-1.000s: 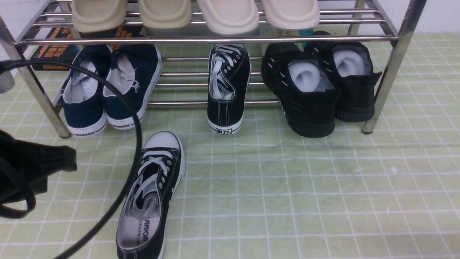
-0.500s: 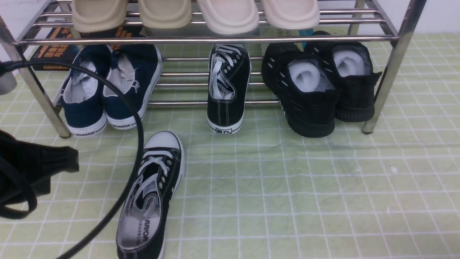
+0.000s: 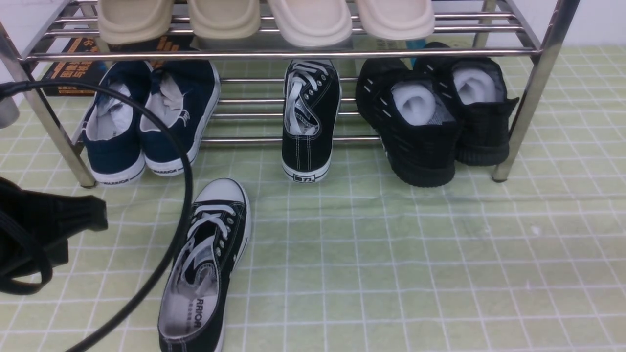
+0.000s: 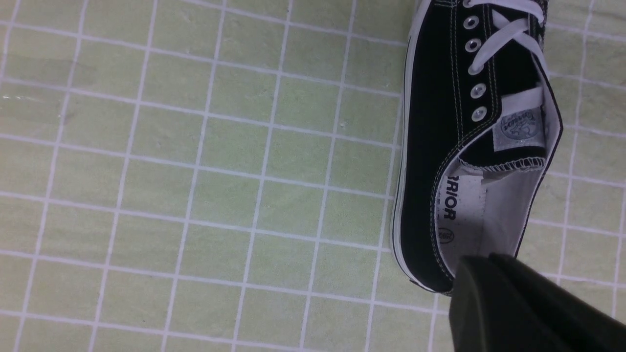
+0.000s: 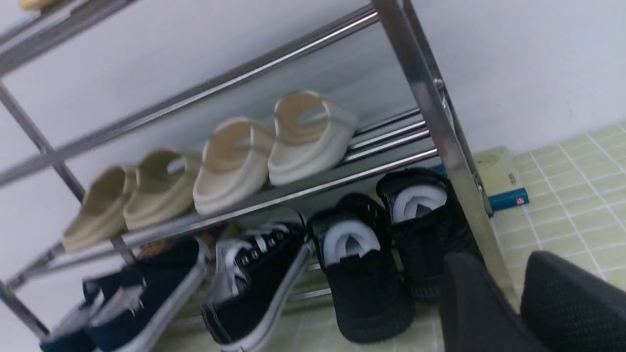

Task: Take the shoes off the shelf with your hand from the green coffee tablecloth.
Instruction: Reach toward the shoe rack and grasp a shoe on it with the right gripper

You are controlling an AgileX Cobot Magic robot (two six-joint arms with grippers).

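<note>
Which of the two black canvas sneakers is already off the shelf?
The sneaker lying on the green tablecloth, toe towards the shelf. Its mate rests on the lower tier between the navy pair and black knit pair.

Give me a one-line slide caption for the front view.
One black canvas sneaker lies on the green cloth; its mate sits on the lower tier of the rack.
</note>
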